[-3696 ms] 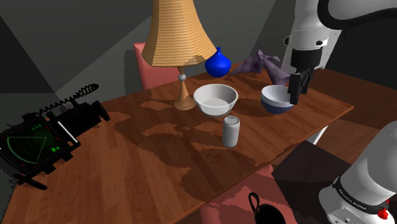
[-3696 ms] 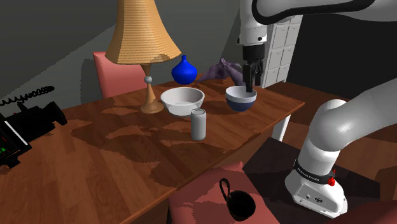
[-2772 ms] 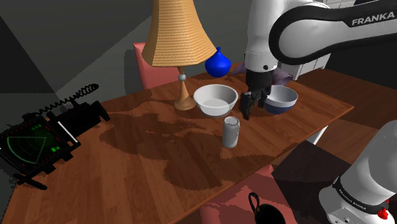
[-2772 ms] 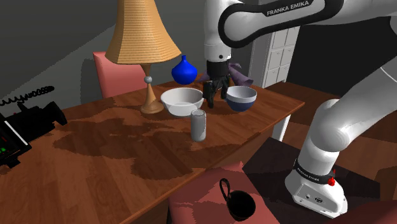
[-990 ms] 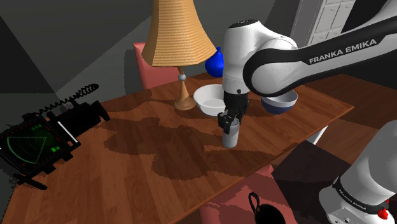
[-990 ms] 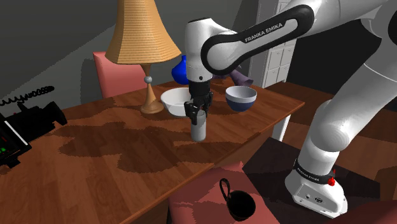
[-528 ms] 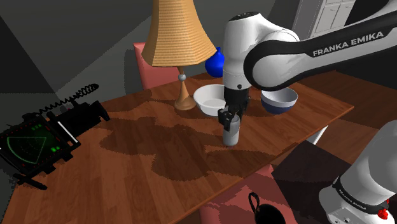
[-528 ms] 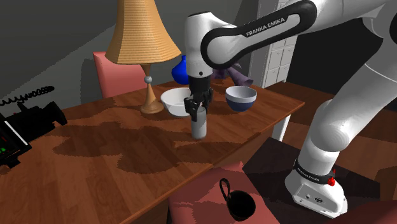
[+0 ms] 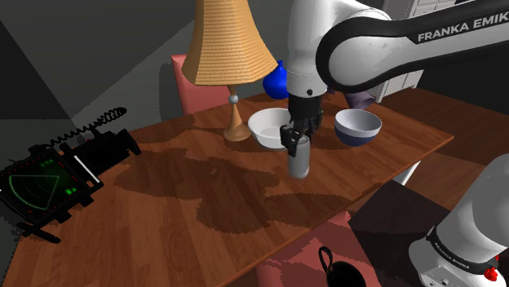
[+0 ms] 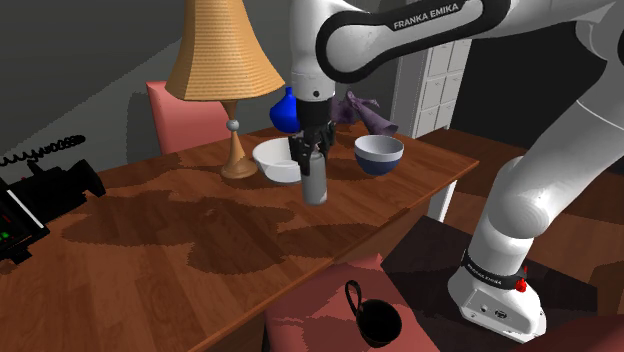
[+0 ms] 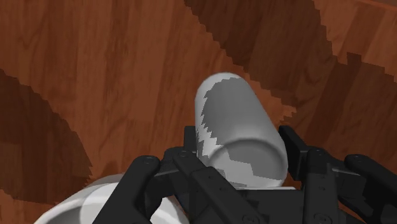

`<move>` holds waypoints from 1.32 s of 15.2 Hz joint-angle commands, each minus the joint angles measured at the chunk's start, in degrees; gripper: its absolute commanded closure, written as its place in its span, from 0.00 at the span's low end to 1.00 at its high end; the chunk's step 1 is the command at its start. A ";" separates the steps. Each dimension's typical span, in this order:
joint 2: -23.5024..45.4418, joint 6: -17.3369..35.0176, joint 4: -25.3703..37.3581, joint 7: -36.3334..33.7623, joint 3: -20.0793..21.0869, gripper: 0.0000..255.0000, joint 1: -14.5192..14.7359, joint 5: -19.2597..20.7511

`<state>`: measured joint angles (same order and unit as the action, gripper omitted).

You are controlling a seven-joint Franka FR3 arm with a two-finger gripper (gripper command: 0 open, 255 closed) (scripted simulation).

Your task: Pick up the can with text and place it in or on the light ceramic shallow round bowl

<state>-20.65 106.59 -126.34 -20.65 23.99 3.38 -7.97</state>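
Aloft, hand (image 9: 294, 139) clasps grey can (image 9: 300, 161)

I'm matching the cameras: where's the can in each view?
Shoulder view: can right of centre, beside the white bowl.
Second exterior view: can at centre, bowl at its left.
Wrist view: can clasped in the tool, bowl rim beside it.
Landmark: the white bowl.
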 commanded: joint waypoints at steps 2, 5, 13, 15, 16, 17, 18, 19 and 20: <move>-0.15 -2.36 2.20 -0.02 -0.24 1.00 -0.08 0.12; -0.25 -4.67 4.42 -0.03 -0.47 1.00 -0.17 0.23; 0.07 -10.79 10.83 -0.19 -0.96 1.00 -0.46 0.65; 0.28 -12.31 12.56 -0.26 -1.05 1.00 -0.54 0.77; 0.41 -13.08 13.44 -0.30 -1.09 1.00 -0.57 0.84; 0.55 -13.84 14.34 -0.34 -1.12 1.00 -0.61 0.91; 0.55 -13.91 14.41 -0.34 -1.13 1.00 -0.62 0.91; 1.98 -14.03 15.83 0.39 -1.57 1.00 -1.16 1.58; 3.44 -14.17 17.31 1.11 -1.99 1.00 -1.68 2.24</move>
<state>-18.42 92.57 -110.27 -20.06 22.31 2.11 -6.27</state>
